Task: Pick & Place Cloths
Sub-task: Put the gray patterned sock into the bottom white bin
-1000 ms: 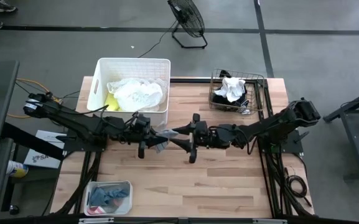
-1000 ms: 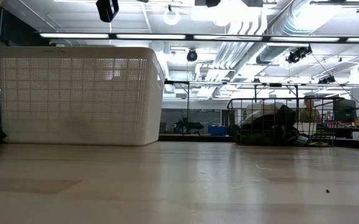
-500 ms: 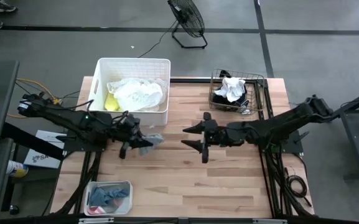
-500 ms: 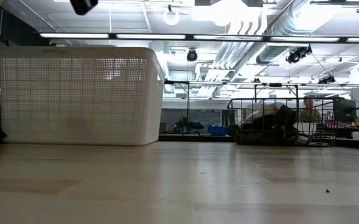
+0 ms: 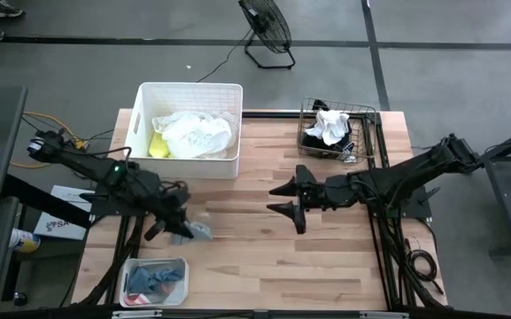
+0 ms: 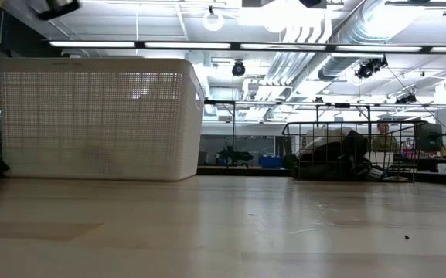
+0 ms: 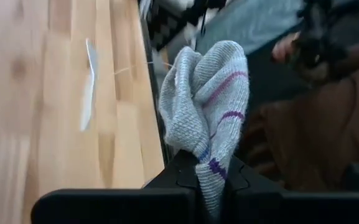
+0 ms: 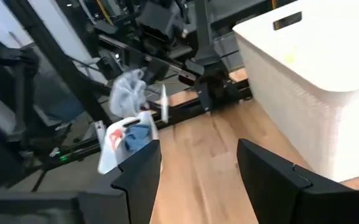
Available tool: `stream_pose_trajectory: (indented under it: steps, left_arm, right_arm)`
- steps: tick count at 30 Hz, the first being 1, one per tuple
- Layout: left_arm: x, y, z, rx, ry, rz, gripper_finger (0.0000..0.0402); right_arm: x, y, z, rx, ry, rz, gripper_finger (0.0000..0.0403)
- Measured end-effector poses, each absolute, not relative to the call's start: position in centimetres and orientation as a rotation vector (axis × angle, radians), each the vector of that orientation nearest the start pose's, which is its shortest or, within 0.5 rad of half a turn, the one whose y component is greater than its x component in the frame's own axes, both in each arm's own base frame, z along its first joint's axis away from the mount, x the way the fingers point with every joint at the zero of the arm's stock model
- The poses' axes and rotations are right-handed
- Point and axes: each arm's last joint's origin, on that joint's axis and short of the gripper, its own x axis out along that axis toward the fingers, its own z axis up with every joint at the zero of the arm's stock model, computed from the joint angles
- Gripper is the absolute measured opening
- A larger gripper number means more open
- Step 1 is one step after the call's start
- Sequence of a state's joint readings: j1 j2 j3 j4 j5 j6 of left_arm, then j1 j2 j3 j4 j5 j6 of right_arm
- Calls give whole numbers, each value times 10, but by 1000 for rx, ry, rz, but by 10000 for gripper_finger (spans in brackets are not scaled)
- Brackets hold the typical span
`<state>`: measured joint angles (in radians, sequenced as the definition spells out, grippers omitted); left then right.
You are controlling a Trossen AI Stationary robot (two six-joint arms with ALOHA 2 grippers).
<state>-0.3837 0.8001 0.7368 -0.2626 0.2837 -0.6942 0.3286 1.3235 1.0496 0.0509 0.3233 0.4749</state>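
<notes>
- Wooden table (image 5: 326, 257) carries a large white basket (image 5: 140, 120) holding white and yellow cloths (image 5: 193, 133).
- Left gripper (image 5: 184, 229) reaches high, in front of the basket, clamped on a grey striped sock (image 7: 207, 106).
- Right gripper (image 5: 295, 199) stretches level, right of the basket, fingers apart, empty.

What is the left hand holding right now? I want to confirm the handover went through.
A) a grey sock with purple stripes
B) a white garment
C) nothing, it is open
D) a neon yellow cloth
A: the left wrist view shows the left hand shut on a grey sock with purple stripes, and the high view shows it carrying that sock over the table near the small bin.
</notes>
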Motion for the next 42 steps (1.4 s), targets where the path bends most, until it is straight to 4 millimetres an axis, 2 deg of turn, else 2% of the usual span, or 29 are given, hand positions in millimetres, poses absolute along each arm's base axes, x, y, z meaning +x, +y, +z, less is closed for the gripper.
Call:
stream_pose_trajectory:
  steps: [11,23,33,42]
  left_arm:
    - [134,-108,297,-682,762,-598,7]
    - [102,-146,282,-692,970,-591,8]
    - [87,-184,251,-555,1123,-502,8]
    - [85,-205,222,-431,1196,-422,8]
  right_arm:
    - [283,102,330,452,224,9,204]
    - [278,114,330,502,234,39,204]
    - [278,114,330,549,235,34,204]
    - [278,114,330,549,234,29,204]
